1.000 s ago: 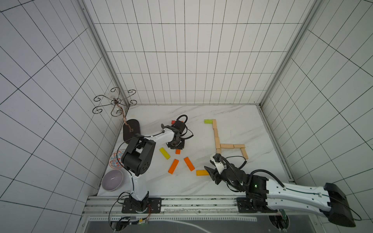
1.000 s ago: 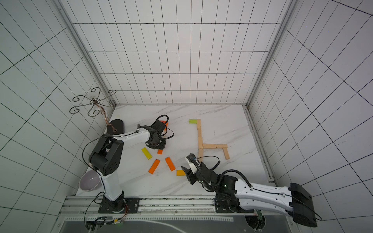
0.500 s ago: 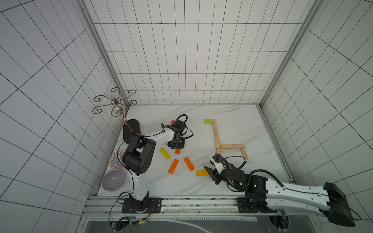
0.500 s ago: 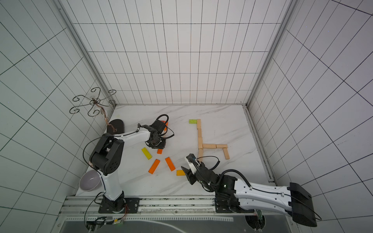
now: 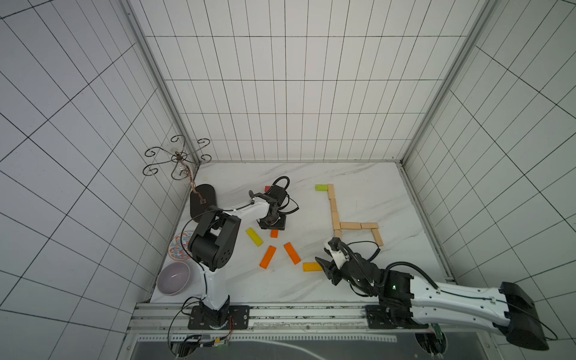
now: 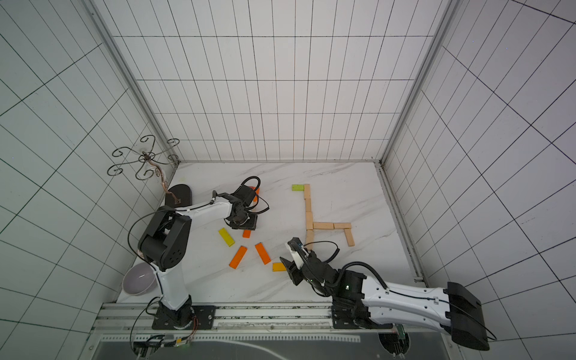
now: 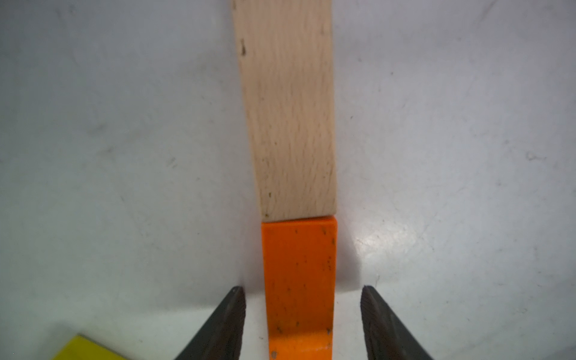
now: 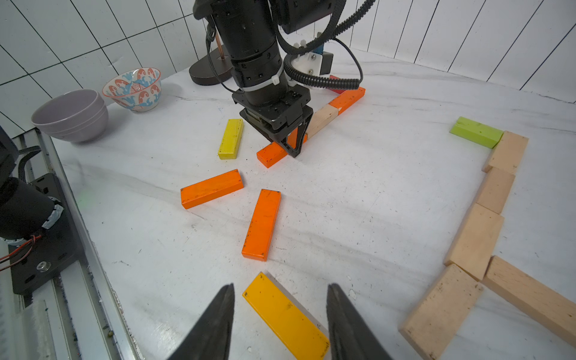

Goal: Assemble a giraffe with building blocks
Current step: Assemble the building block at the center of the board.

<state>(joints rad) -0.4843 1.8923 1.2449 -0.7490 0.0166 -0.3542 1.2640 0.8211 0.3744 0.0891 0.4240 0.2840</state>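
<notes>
- Left jaws stand open astride the orange block (image 7: 299, 280), which butts against a wooden block (image 7: 290, 109) on the counter (image 7: 124, 156).
- Best to lift straight up without nudging it.
- Right jaws hang open over an amber block (image 8: 285, 314).

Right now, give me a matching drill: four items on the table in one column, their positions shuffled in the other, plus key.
1. lime green block
2. amber block
3. grey bowl
4. orange block at the left gripper

A. butted end to end with a pale wood block
B. between the right gripper's spread fingers in its wrist view
C. touching the far end of the pale wood column
D. beside the patterned bowl

Pairs: 1-C, 2-B, 3-D, 4-A
</notes>
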